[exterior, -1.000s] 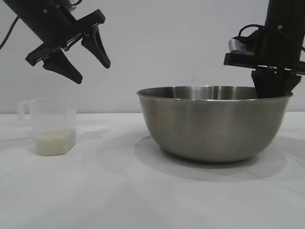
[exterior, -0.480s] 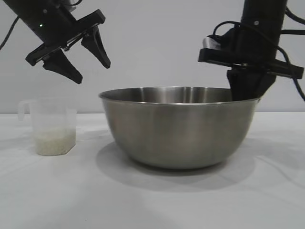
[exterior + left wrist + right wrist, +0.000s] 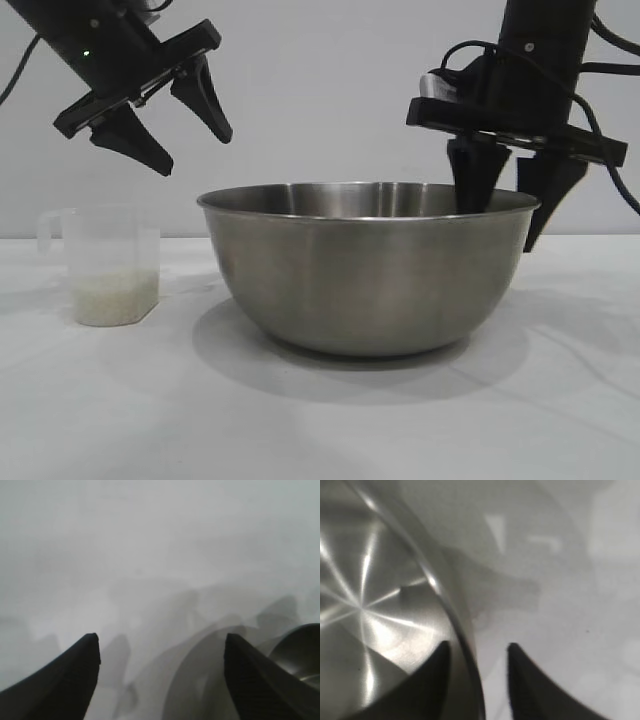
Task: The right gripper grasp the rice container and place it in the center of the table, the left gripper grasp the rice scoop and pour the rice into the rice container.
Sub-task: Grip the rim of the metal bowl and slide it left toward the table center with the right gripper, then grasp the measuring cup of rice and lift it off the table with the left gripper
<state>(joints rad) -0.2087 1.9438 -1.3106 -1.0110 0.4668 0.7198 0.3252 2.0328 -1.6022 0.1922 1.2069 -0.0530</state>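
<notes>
On the table [image 3: 120, 400], mid-scene: rice container [image 3: 370, 270], standing upright.
Right gripper [image 3: 505, 205]: fingers spread, straddling the container's right rim, one inside, one outside.
Left gripper [image 3: 190, 140]: fingers apart, above the rice scoop [image 3: 110, 265].
Far left: scoop upright, rice [image 3: 115, 298] inside.

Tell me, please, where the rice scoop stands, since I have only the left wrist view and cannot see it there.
Observer: The rice scoop stands upright on the table, apart from the rice container; the left hand hangs open above it.
Operator: Is there rice in it?
Observer: Yes, rice covers its bottom.
Operator: Does the right hand grip the container?
Observer: No. The right hand is open and straddles the rim, one finger inside and one outside.
</notes>
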